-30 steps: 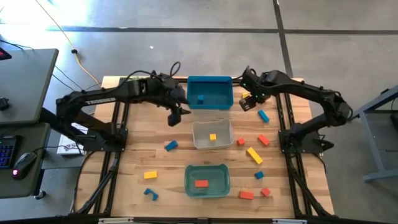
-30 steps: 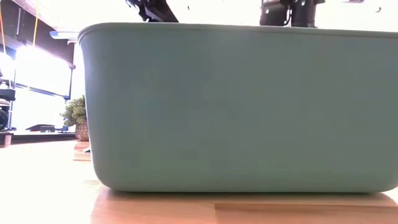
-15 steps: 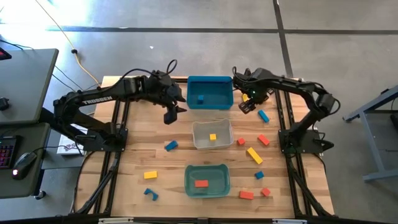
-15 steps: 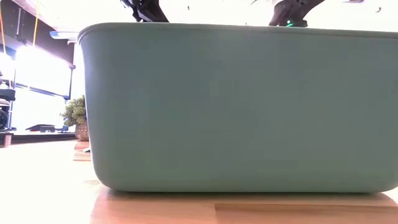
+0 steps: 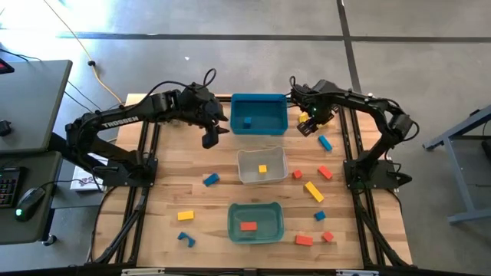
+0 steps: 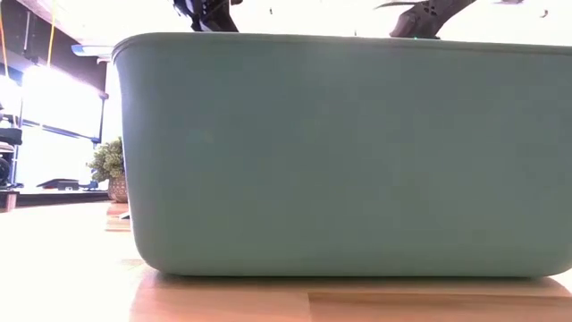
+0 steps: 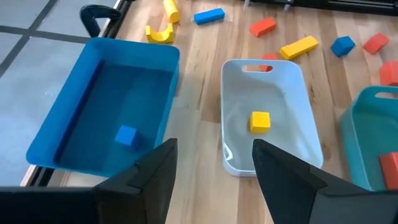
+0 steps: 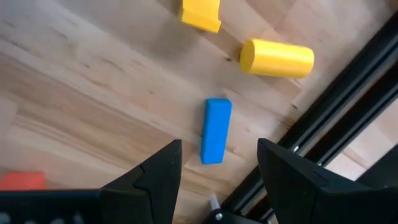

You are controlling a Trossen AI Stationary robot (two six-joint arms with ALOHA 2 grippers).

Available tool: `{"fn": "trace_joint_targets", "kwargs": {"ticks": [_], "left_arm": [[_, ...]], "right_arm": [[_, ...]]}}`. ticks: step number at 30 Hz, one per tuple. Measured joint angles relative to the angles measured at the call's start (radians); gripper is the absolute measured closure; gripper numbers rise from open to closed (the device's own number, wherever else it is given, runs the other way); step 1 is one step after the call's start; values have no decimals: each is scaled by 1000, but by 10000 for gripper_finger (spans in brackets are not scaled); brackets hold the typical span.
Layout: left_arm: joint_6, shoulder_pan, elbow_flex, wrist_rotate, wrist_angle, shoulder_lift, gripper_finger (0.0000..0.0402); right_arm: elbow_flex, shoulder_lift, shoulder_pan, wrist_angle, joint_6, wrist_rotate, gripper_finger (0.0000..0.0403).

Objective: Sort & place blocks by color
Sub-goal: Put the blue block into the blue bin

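Red, yellow and blue blocks lie scattered on the wooden table (image 5: 153, 192). My right gripper (image 5: 308, 127) (image 8: 217, 149) hovers open near the far right corner. In its wrist view a blue bar (image 8: 216, 130) (image 5: 325, 142) lies flat on the table between the fingers' lines, untouched, with a yellow cylinder (image 8: 277, 58) and a yellow piece (image 8: 200, 14) beyond. My left gripper (image 5: 210, 138) (image 7: 214, 146) hangs open and empty just left of the blue bin (image 5: 259, 113), which holds a blue cube (image 7: 127, 135). The white bin (image 5: 261, 165) holds a yellow cube (image 7: 260, 121).
A teal bin (image 5: 255, 222) (image 6: 340, 152) with a red block (image 5: 248, 226) stands near the front edge. Loose blocks: blue (image 5: 210, 179), yellow (image 5: 185, 215), a blue arch (image 5: 185, 238), a yellow bar (image 5: 314, 191), reds (image 5: 325, 172) (image 5: 304, 240). Black frame rails run along both table sides.
My left gripper has drifted a little toward the table's far left, away from the white bin, still open. My right arm's wrist has swung toward the table's left and turned, while its gripper stays over the far right corner by the blue bar. No block has moved.
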Motion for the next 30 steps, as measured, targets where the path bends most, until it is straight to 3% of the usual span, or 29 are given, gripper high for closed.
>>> {"fn": "trace_joint_targets", "kwargs": {"ticks": [5, 8, 18, 30], "left_arm": [[0, 26, 0, -1, 1, 0, 204], [0, 38, 0, -1, 1, 0, 204], [16, 67, 0, 0, 2, 0, 204], [18, 68, 0, -1, 3, 0, 204]], "right_arm": [[-22, -2, -37, 32, -7, -12, 205], [-109, -3, -56, 87, -7, -62, 205], [-339, -4, -56, 241, 22, -80, 205], [-461, -9, -67, 361, 98, -72, 205]]}}
